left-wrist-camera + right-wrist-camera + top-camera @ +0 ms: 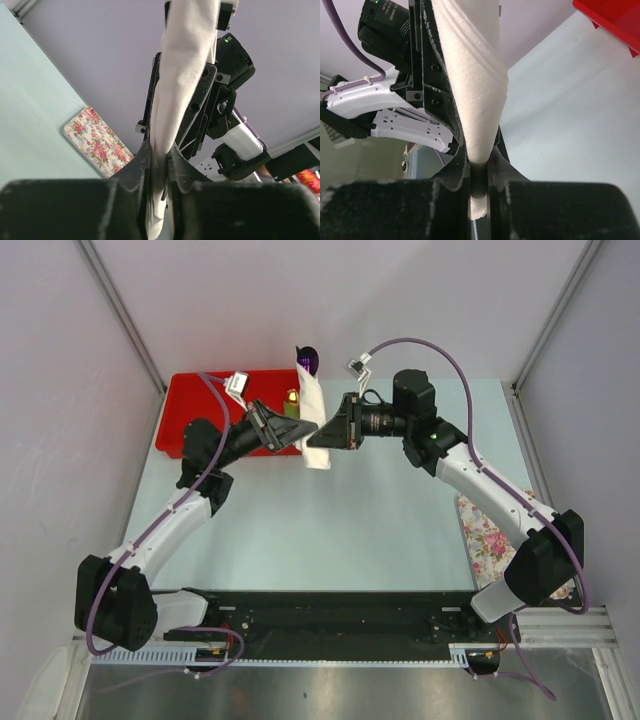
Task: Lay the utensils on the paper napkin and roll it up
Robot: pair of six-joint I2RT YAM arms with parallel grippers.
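- Paper napkin [312,405] rolled, aloft above far middle of pale green table [350,530]; plain grey walls [300,290] around.
- Red tray [190,415] far left, flowered cloth [490,535] right edge.
- Left gripper [299,430], right gripper [323,436] both pinched onto roll.
- Purple spoon [308,361] bowl protruding at top.

The table [340,530] is a pale blue-green, smooth and matte, enclosed by light walls on three sides. A shallow red tray [185,410] sits flat at its far left corner, its long side running along the back edge. A pink-and-white floral cloth [490,535] lies flat against the right edge, towards the near side and well apart from the tray. A black rail [330,612] spans the near edge.
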